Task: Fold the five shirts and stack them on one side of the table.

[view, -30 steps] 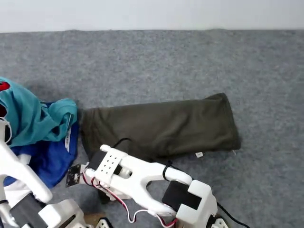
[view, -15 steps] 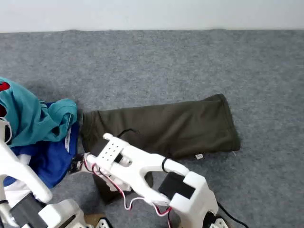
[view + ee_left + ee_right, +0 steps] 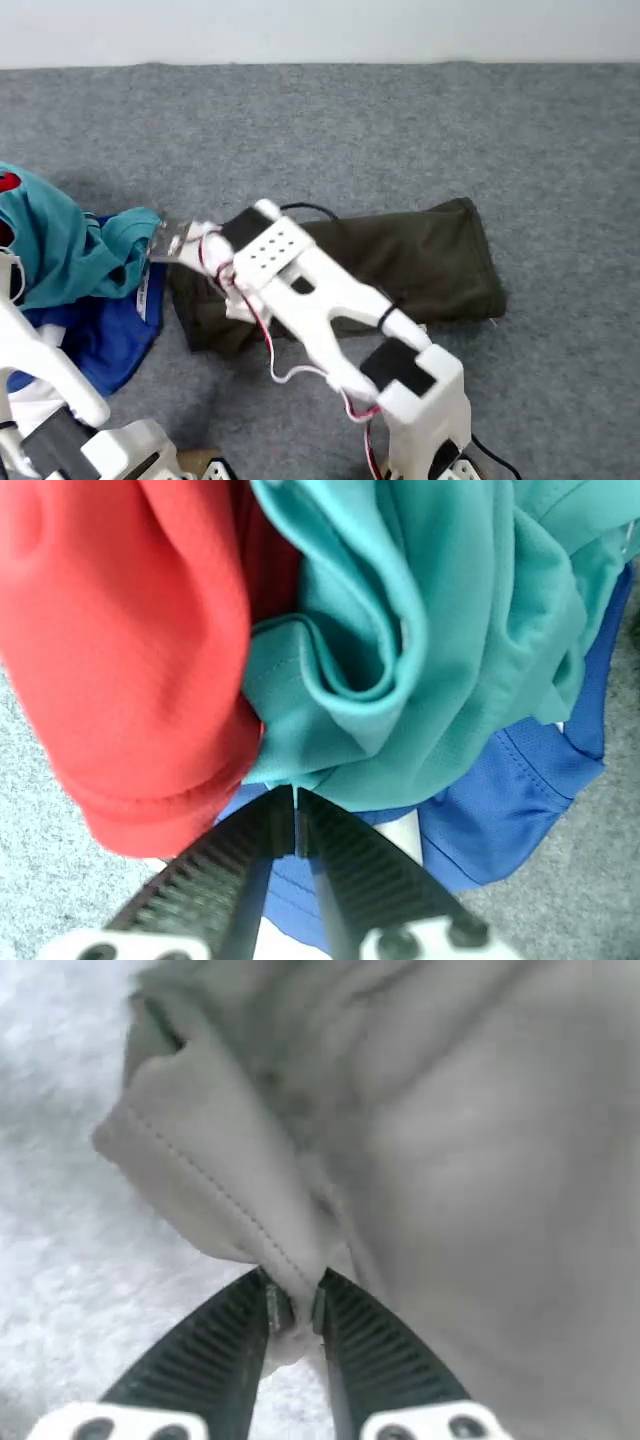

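Edge fabric of the olive shirt (image 3: 430,260), mid-frame on the worktop (image 3: 500,130), is pinched by the jaws of the right gripper (image 3: 295,1300); the fold should be carried level and laid flat before release. The left gripper (image 3: 297,805) is closed above the pile, far left.

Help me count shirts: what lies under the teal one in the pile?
A blue shirt pokes out from beneath the teal shirt at its near edge; a red shirt touches the teal one. Anything deeper is covered.
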Robot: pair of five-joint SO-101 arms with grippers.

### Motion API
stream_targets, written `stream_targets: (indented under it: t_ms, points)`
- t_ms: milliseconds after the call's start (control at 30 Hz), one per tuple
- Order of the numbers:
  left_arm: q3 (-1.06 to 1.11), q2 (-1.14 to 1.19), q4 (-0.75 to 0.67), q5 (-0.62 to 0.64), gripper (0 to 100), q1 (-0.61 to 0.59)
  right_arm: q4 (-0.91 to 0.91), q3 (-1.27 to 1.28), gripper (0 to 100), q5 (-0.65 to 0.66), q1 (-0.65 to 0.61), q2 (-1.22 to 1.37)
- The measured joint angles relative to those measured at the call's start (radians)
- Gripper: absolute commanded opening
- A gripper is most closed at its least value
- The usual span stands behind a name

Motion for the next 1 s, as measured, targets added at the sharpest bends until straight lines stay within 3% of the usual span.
stream_targets:
  t_ms: [200,267,400,600,733,1000]
  points:
    - [0.0,0.0,0.0,0.0,2,0.0,-0.003,-0.19,25.8,-0.018,0.092,0.198]
    - [0.0,0.0,0.0,0.0,2,0.0,-0.003,-0.276,27.0,-0.072,0.13,0.276]
    - [0.0,0.0,0.0,0.0,2,0.0,0.058,-0.459,23.0,-0.13,0.203,0.382]
    - [0.0,0.0,0.0,0.0,2,0.0,0.247,-0.698,9.3,-0.14,0.195,0.408]
    - [0.0,0.0,0.0,0.0,2,0.0,0.25,-0.703,0.7,-0.14,0.166,0.404]
    - [0.0,0.0,0.0,0.0,2,0.0,0.25,-0.463,0.9,-0.146,0.107,0.236]
